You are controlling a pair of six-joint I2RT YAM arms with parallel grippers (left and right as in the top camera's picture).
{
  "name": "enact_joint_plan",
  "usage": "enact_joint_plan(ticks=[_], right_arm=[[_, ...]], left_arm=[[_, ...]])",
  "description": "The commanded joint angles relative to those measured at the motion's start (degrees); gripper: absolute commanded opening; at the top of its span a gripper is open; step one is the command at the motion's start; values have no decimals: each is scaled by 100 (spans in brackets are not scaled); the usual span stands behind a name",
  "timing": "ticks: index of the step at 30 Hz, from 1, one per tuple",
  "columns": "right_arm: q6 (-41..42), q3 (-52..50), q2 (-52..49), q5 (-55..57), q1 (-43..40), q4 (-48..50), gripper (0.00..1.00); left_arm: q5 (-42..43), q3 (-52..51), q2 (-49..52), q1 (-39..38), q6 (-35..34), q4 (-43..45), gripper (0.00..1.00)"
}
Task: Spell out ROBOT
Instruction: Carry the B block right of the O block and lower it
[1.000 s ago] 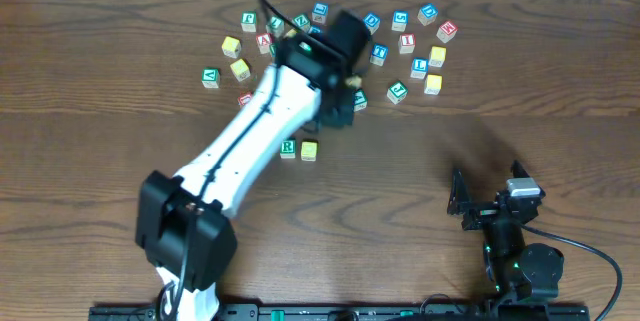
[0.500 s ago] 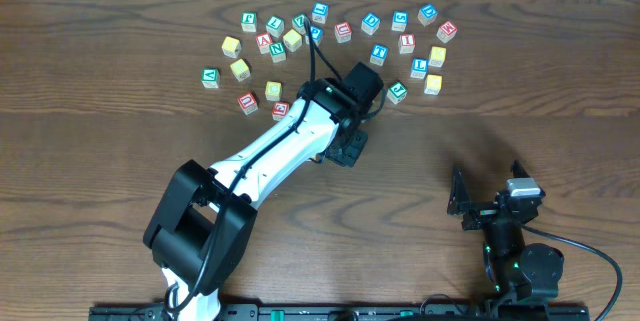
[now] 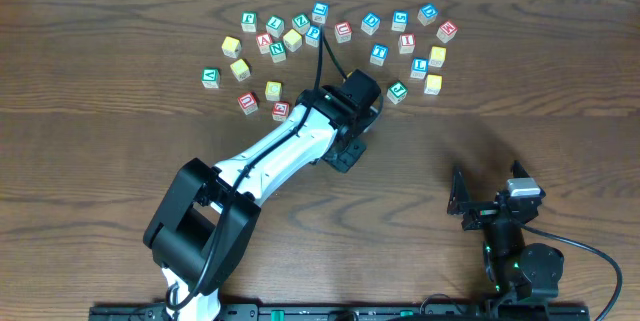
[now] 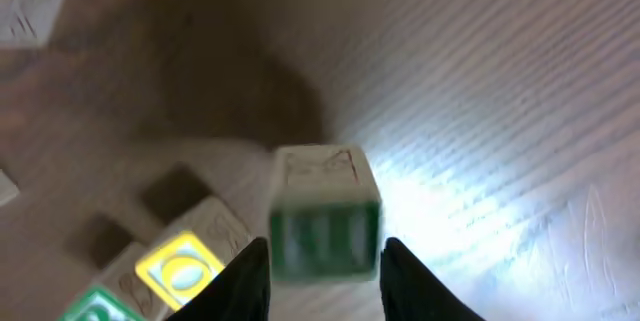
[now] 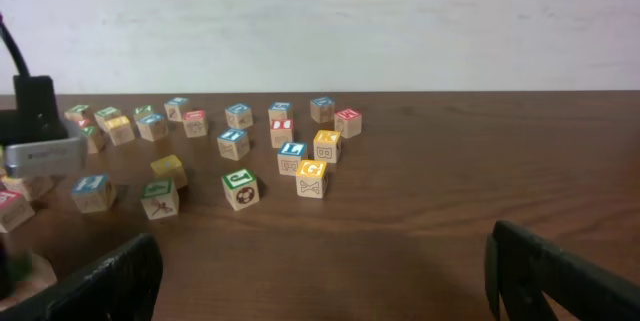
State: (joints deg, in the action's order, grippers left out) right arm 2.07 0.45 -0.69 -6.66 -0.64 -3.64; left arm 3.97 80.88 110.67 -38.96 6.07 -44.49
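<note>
- bench (image 3: 520, 101): dark wood-grain top that carries every item below.
- left arm (image 3: 270, 156): white and black. It reaches diagonally from the near-left base to mid-bench, with its wrist just below the scatter of blocks.
- left fingers (image 4: 245, 281): dark pair pinching the green-faced letter block, one finger against each of its sides.
- green-faced letter block (image 4: 325, 223): wooden cube held between the left fingers at mid-bench. The image is blurred and the letter is unreadable. Cannot tell whether it rests on the bench or hangs just above it. In the overhead view the wrist hides it.
- yellow-faced block (image 4: 183, 269): lies on the bench near the left finger and shows a ring-shaped letter.
- green-edged block (image 4: 95, 306): just beside the yellow-faced block, mostly cut off by the frame corner.
- scattered letter blocks (image 3: 343, 31): loose spread along the far side of the bench, with blue, green, yellow and red faces.
- right arm (image 3: 510, 231): black, at the near-right of the bench, well apart from the blocks.
- right fingers (image 5: 110, 281): spread wide, facing the scatter across the bench.
</note>
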Motion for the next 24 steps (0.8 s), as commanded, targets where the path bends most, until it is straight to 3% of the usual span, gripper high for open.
enact_joint_plan(ticks=[1,11,16,22,24], right_arm=[[-85,-13,31,7,22,-20,99],[-85,-13,31,7,22,-20,99],[-85,-13,31,7,22,-20,99],[-85,-13,31,7,22,-20,99],[-85,-13,31,7,22,-20,99]], left_arm=[[-20,-98,179,-2,188,107,37],[-507,-70,354,4,186,376,37],[-507,149,280,4,170,358,31],[-501,433,-66,4,-595,-160,31],[-474,433,-144,4,-1016,-382,38]])
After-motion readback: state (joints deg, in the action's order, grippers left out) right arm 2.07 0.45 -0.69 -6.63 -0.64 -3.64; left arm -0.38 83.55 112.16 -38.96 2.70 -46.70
